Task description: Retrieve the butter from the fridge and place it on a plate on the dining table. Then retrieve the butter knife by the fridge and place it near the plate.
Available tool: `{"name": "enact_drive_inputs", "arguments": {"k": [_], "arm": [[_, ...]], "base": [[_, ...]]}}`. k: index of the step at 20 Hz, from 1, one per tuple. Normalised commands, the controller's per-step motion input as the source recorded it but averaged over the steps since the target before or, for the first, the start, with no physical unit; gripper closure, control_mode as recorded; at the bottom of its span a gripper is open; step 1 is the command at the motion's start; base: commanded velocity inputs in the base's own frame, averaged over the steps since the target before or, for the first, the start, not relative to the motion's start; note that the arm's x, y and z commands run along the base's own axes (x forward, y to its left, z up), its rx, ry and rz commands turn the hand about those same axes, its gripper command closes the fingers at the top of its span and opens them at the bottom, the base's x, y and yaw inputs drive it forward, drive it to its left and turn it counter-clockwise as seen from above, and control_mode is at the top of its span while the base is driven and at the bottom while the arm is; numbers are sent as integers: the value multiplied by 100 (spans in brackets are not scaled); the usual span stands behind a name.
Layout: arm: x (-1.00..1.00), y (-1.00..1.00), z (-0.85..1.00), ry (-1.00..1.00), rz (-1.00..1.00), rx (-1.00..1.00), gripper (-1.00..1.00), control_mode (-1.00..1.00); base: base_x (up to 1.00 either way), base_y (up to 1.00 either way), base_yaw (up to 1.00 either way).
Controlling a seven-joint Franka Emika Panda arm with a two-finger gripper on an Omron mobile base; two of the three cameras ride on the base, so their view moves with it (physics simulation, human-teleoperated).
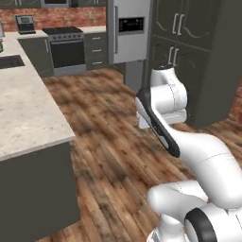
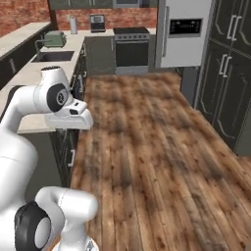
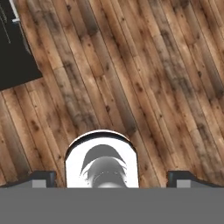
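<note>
The gripper [image 3: 111,178] points down at the wooden floor [image 3: 144,78], its two fingers wide apart with nothing between them. The arm [image 1: 163,101] is folded over the middle of the kitchen. The fridge [image 2: 184,32] stands closed at the far end of the room, beside the oven [image 2: 131,46] and next to tall dark cabinets [image 2: 230,63]. A stone-topped counter [image 1: 23,104] runs along the left.

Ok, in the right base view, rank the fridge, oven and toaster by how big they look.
1. Tall light-grey metallic fridge
2. Dark-fronted oven
3. Small pale green toaster
All stand similarly far off, so the order seems safe.
</note>
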Motion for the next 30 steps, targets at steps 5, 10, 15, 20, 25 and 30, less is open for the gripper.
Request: {"name": "enact_drive_inputs", "arguments": {"k": [5,10,15,20,25,30], "arm": [[0,0,0,0,0,0,-100,100],[0,0,0,0,0,0,-100,100],[0,0,0,0,0,0,-100,100],[0,0,0,0,0,0,-100,100],[0,0,0,0,0,0,-100,100],[0,0,0,0,0,0,-100,100]], "base": [[80,-93,5],[100,-61,26],[100,-27,19],[100,-1,15],[100,0,14],[100,0,4]]}}
